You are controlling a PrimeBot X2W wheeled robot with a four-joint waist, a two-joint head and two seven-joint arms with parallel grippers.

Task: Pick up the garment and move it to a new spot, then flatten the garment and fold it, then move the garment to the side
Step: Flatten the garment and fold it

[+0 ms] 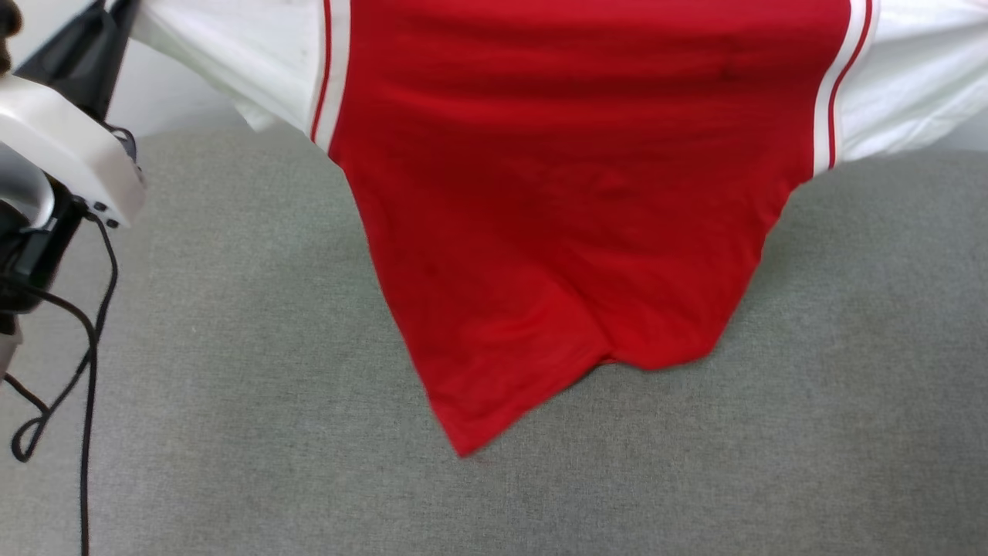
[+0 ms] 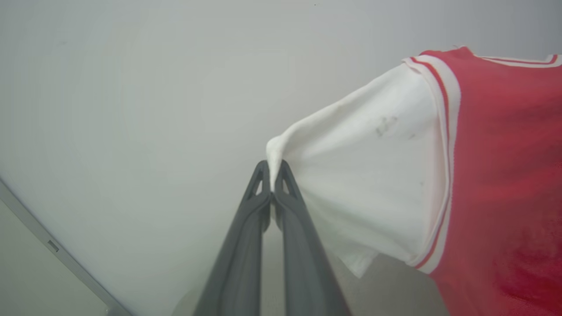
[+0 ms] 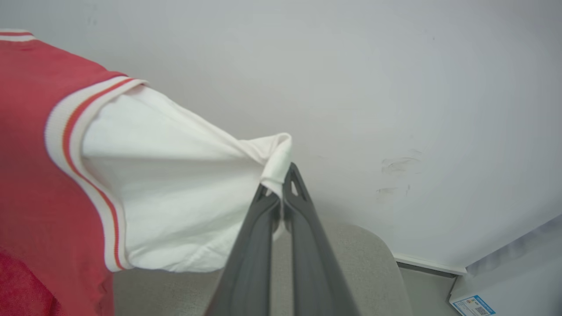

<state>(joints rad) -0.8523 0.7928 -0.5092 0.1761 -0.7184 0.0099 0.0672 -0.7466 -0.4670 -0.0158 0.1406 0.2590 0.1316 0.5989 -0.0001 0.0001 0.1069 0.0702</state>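
The garment (image 1: 571, 201), a red jersey with white sleeves and red-and-white seam stripes, hangs stretched across the top of the head view, its red hem drooping toward the grey surface. In the left wrist view my left gripper (image 2: 273, 169) is shut on the tip of one white sleeve (image 2: 369, 184). My right gripper (image 3: 277, 177) pinches the tip of the other white sleeve (image 3: 175, 202) in the right wrist view. The garment's red body (image 2: 505, 184) spreads between the two grips. No lettering shows on the side facing me.
A grey fabric-covered surface (image 1: 231, 371) lies under the garment. My pale left forearm (image 1: 62, 147) with a black cable (image 1: 85, 363) stands at the left edge. A white wall (image 3: 395, 87) rises behind, with a box bearing a label (image 3: 474, 305) on the floor.
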